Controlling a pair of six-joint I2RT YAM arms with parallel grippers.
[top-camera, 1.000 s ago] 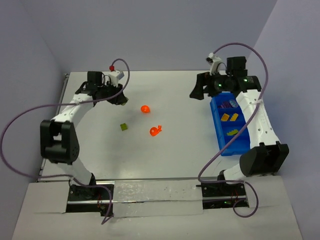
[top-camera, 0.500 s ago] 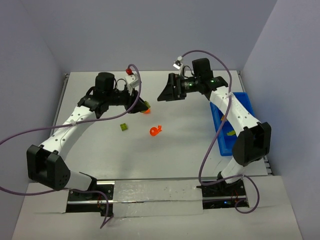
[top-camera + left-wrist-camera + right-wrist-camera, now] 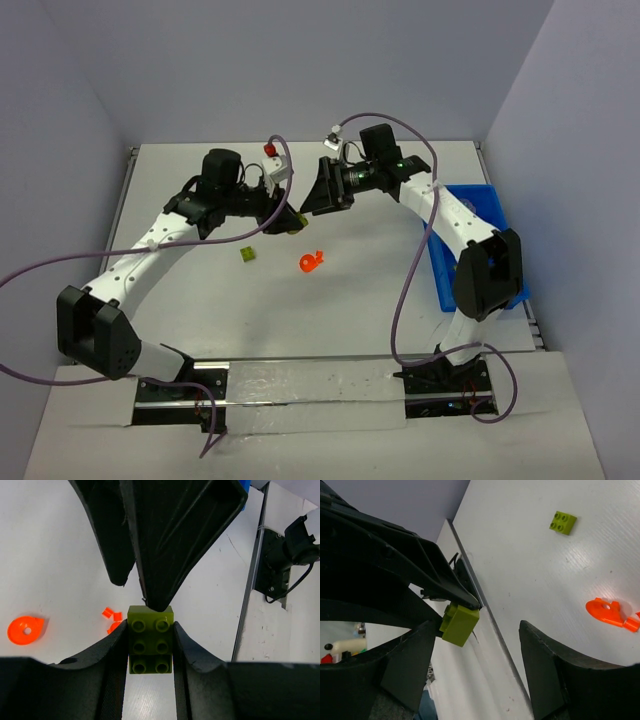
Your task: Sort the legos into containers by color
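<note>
- Nearest the arm bases, an orange piece (image 3: 311, 262) lies on the white surface (image 3: 380, 320). A small green brick (image 3: 246, 254) sits near it to the left. The two are apart, and neither gripper touches them.
- Just beyond them, over the middle of the surface, the left gripper (image 3: 150, 629) is clamped on a lime-green brick (image 3: 150, 647). One finger presses each side of the brick, and its studs face the wrist camera.
- The right gripper (image 3: 320, 196) faces this brick from the far right side. Its jaws stand well apart and are not closed on anything.
- In the left wrist view, the tip of one of its fingers (image 3: 165, 545) sits right at the brick's far edge. Whether it touches the brick I cannot tell.
- In the right wrist view the brick hangs at the mouth of the gap, just beside one finger and well apart from the other.
- At the right edge of the surface lies the blue tray (image 3: 483, 205), well apart from the held brick. The right arm covers most of it, so what is in its compartments cannot be made out.
</note>
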